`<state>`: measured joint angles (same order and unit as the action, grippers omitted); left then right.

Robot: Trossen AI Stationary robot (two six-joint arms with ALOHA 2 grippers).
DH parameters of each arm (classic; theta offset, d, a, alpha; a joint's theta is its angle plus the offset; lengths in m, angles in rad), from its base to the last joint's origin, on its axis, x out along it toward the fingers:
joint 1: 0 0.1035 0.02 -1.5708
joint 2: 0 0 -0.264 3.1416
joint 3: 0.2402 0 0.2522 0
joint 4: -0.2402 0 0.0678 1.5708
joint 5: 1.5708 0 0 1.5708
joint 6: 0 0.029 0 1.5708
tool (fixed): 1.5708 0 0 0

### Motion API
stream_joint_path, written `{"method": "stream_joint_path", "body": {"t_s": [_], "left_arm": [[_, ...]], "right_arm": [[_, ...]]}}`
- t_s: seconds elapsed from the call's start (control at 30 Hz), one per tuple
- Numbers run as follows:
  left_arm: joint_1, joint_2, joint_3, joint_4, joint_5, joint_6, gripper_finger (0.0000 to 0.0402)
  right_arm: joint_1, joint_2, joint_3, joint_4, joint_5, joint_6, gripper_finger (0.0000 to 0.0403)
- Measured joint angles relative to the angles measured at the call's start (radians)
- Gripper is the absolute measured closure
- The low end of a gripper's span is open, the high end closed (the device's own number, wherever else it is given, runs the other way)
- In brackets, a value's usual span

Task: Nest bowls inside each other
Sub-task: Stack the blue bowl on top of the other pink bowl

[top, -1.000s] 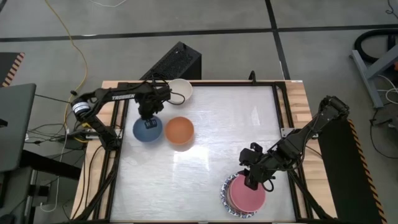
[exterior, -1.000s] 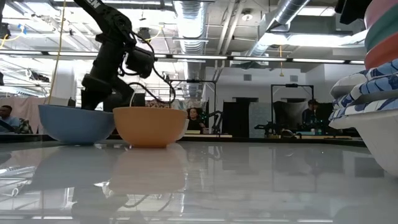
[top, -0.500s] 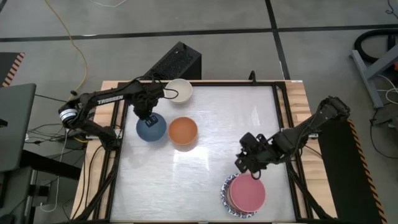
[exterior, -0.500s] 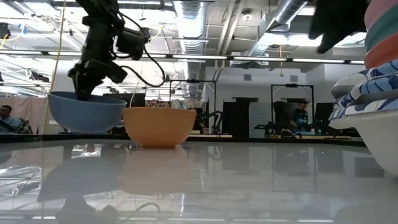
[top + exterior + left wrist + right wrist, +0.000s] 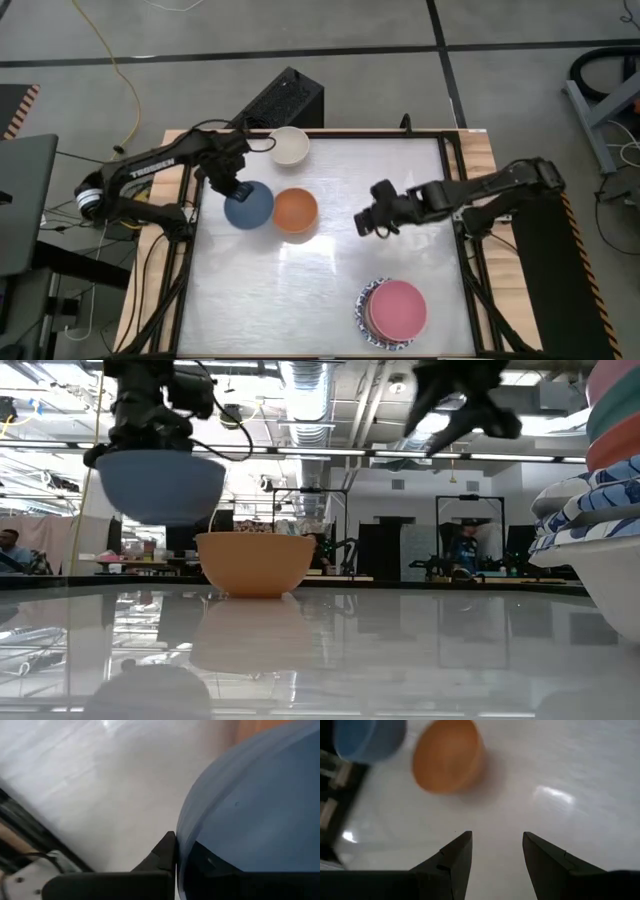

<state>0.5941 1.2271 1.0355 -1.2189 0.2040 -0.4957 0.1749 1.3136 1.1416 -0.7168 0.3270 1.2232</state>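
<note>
My left gripper is shut on a blue bowl, which hangs above the table at the far left. Just right of it an orange bowl stands on its base. A cream-white bowl sits at the far edge. A stack of nested bowls with a pink one on top stands near the front right. My right gripper hovers open over the table's middle, pointing toward the orange bowl, with nothing between its fingers. My left gripper holds the blue bowl by its rim on the bowl's far-left side. One finger is outside the wall and the other inside. The fingers come from above, pointing down. The bowl hangs clear of the table, mouth up and nearly level.
The patterned lower bowls of the stack loom at the low view's right edge. A dark frame rail runs along the table's right side. A black box lies beyond the far edge. Bare tabletop spreads in the middle and front left.
My left gripper has gone up with the blue bowl, which has left the table and now hangs higher than the orange bowl's rim; the wrist has rolled. My right gripper, still open, has swung away from the stack toward the far edge and leftward, toward the orange bowl.
</note>
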Motion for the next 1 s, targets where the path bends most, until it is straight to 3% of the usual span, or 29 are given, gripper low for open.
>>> {"method": "stream_joint_path", "body": {"t_s": [0.27, 0.4, 0.73, 0.9, 1.0], "left_arm": [[-0.053, -0.065, 0.000, 0.121, 0.031, -0.205, 0.0401], [-0.095, -0.047, 0.024, 0.133, 0.043, -0.241, 0.0401], [-0.198, 0.094, 0.176, 0.125, -0.094, -0.166, 0.0401], [-0.233, 0.201, 0.271, 0.078, -0.097, -0.099, 0.0401], [-0.255, 0.269, 0.339, 0.057, -0.091, -0.020, 0.0401]], "right_arm": [[-0.140, 0.000, 0.000, 0.223, -0.145, -0.119, 0.0207], [-0.165, 0.000, 0.000, 0.237, -0.175, -0.132, 0.0210], [-0.163, 0.000, 0.036, 0.229, -0.232, -0.215, 0.0229], [-0.162, 0.000, 0.105, 0.196, -0.232, -0.372, 0.0232], [-0.150, 0.000, 0.135, 0.178, -0.234, -0.567, 0.0232]]}}
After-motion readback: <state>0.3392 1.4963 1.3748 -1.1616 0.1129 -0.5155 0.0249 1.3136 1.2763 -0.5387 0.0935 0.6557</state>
